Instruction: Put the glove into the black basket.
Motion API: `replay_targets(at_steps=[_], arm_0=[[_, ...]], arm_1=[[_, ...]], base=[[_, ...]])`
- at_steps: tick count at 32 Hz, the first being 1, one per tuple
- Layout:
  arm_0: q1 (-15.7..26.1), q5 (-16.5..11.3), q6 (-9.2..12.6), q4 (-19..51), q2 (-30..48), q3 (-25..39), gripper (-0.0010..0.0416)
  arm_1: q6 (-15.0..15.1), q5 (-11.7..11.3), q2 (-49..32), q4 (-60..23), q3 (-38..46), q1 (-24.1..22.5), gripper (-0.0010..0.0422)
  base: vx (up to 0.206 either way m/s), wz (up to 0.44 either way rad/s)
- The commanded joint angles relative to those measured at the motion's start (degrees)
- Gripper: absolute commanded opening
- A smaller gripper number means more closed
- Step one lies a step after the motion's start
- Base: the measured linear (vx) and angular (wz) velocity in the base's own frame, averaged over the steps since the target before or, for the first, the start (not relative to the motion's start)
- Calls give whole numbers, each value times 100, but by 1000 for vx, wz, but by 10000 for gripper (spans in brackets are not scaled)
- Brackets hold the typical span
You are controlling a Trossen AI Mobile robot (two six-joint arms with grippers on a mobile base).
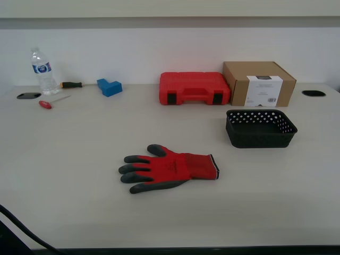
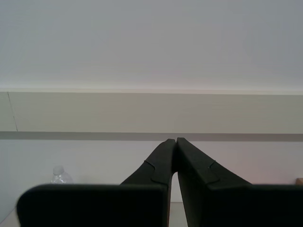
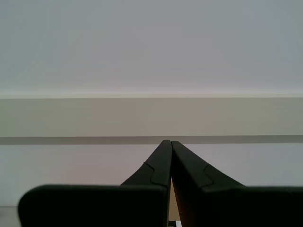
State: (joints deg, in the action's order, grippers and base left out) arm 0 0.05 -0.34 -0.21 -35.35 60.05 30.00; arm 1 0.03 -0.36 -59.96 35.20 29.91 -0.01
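Note:
The red glove (image 1: 172, 168) with dark grey palm and fingers lies flat on the table's middle, fingers toward the exterior view's left, cuff toward the right. The black basket (image 1: 260, 128) stands empty to its right and a little farther back. My first gripper (image 3: 168, 142) is shut and empty, pointing at the wall. My second gripper (image 2: 175, 140) is shut and empty, also pointing at the wall. Neither gripper shows in the exterior view.
A red plastic case (image 1: 194, 88) and a brown cardboard box (image 1: 258, 83) stand behind the basket. At the back left are a water bottle (image 1: 42, 71), a blue block (image 1: 109, 86) and two screwdrivers (image 1: 52, 102). A dark cable (image 1: 21, 228) crosses the near left corner.

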Motion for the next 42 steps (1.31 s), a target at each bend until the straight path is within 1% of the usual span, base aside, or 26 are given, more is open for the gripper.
replay_targets(at_steps=[1, 39, 40, 41, 42], arm_0=[[0, 2, 7, -15, 0, 4, 1], [-2, 9, 0, 11, 0, 4, 1], [2, -22, -4, 46, 0, 4, 1], [33, -188, -17, 188, 0, 4, 1], [48, -411, -24, 330, 0, 4, 1]], arm_1=[[0, -7, -2, 13, 9, 2, 0], [0, -7, -2, 11, 9, 2, 0], [0, -7, -2, 11, 9, 0, 0], [0, -7, -2, 11, 9, 2, 0], [0, -7, -2, 11, 9, 2, 0]], base=[[0, 0], [0, 0], [0, 0], [0, 0], [0, 0]])
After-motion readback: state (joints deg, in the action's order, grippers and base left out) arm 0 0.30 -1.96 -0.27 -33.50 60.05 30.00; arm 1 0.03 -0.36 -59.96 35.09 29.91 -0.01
